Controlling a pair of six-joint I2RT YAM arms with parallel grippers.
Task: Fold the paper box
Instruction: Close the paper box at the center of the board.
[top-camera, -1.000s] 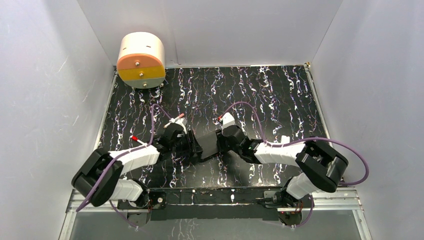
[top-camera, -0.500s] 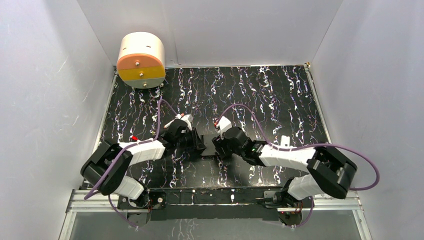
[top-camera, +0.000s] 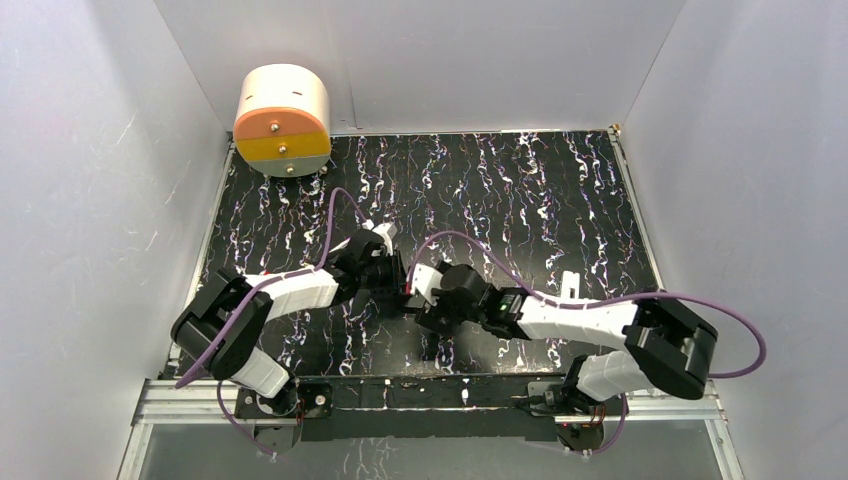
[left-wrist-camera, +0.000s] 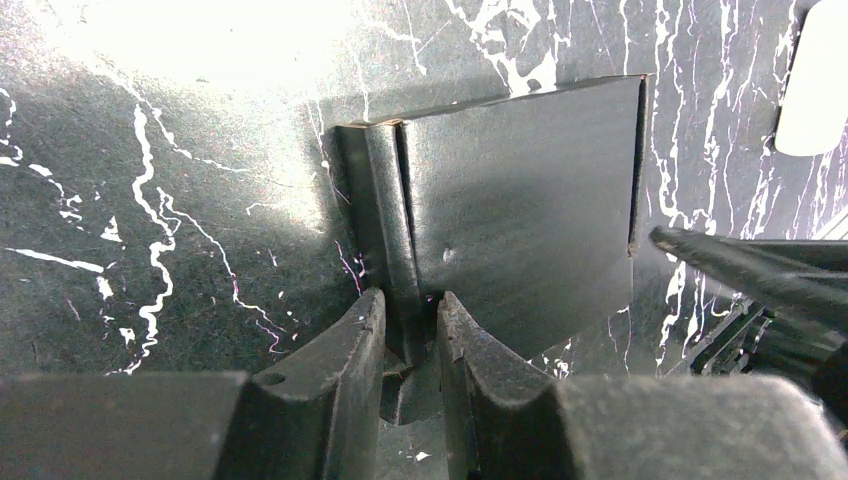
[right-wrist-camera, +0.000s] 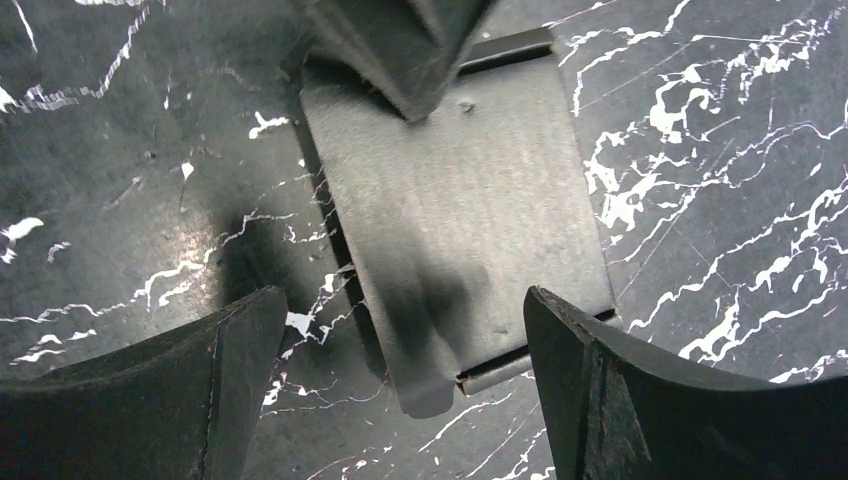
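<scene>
The paper box (left-wrist-camera: 520, 200) is a flat piece of matte black card with a folded strip along its left side, lying on the marbled table. My left gripper (left-wrist-camera: 408, 315) is shut on that folded strip at the box's near edge. In the right wrist view the box (right-wrist-camera: 460, 220) lies between and just beyond the wide-open fingers of my right gripper (right-wrist-camera: 402, 300), which hold nothing. The left gripper's fingers (right-wrist-camera: 400, 50) pinch its far edge there. In the top view both grippers, left (top-camera: 392, 285) and right (top-camera: 425, 310), meet at the table's middle and hide most of the box.
A cream drum with an orange and yellow face (top-camera: 283, 120) stands at the back left corner. White walls close in three sides. A small white piece (top-camera: 570, 282) lies on the table right of centre. A metal rail (top-camera: 430, 395) runs along the near edge.
The left gripper has closed on the box's folded edge. The right gripper has opened wide, let go of the box and shifted toward the table's near edge. The box has turned and now lies under both grippers.
</scene>
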